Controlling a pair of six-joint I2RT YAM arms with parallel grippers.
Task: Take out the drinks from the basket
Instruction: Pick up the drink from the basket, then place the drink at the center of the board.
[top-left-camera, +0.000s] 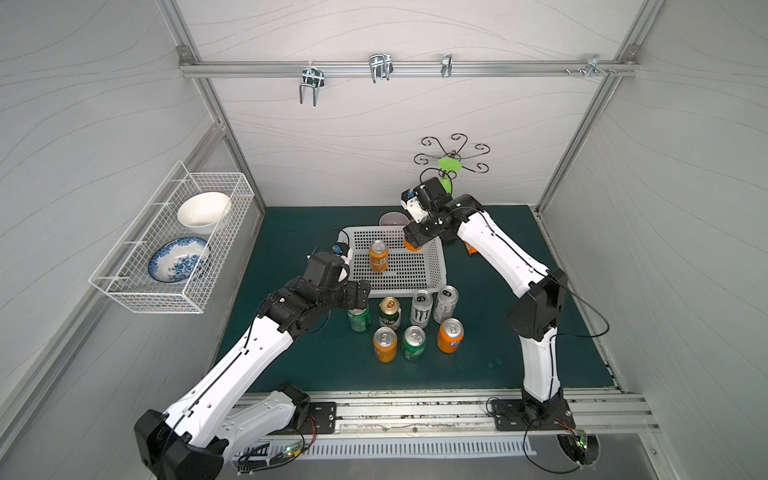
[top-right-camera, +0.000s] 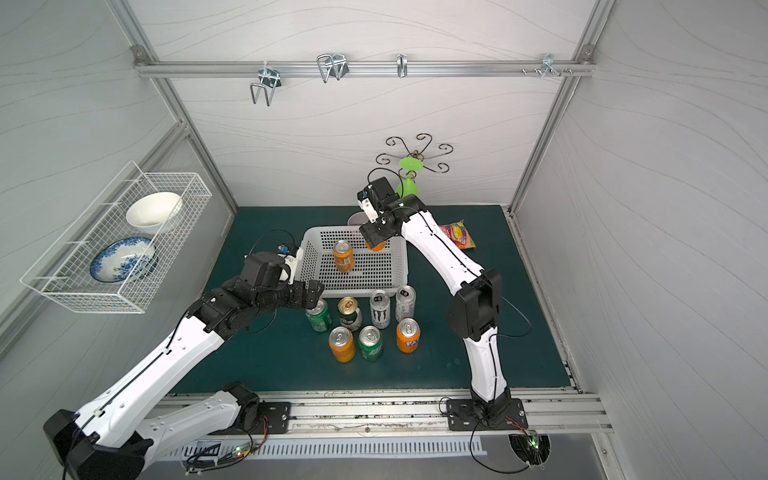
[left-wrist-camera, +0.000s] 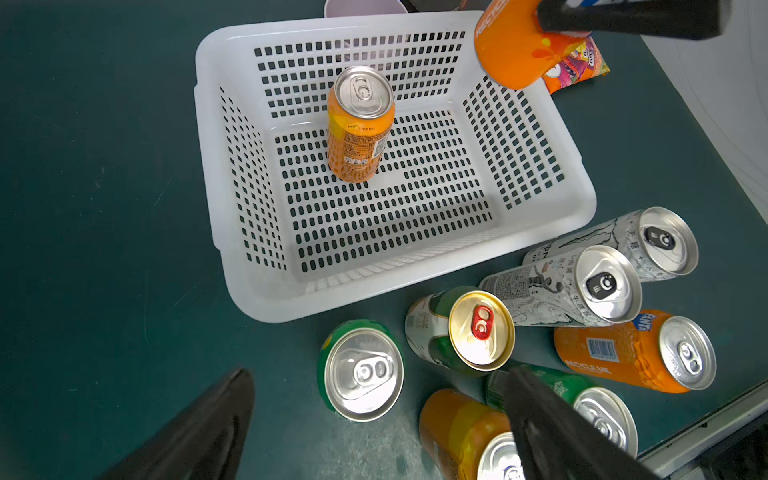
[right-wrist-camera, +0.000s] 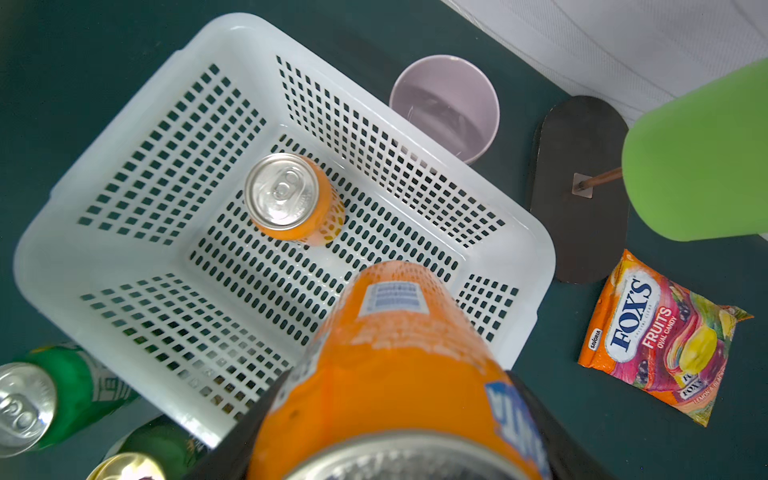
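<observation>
Both top views: high at front, facing down on basket (top-left-camera: 407, 270). Wrist views: close, both looking down into same basket.

The basket (left-wrist-camera: 291, 35) is smooth white plastic with a soft sheen. The orange can (left-wrist-camera: 357, 137) inside it has a bright bare-metal lid and a glossy printed wall. The counter (left-wrist-camera: 104, 208) is a matt dark green mat, faintly scuffed. The candy bag (right-wrist-camera: 660, 336) is shiny crinkled film.
</observation>
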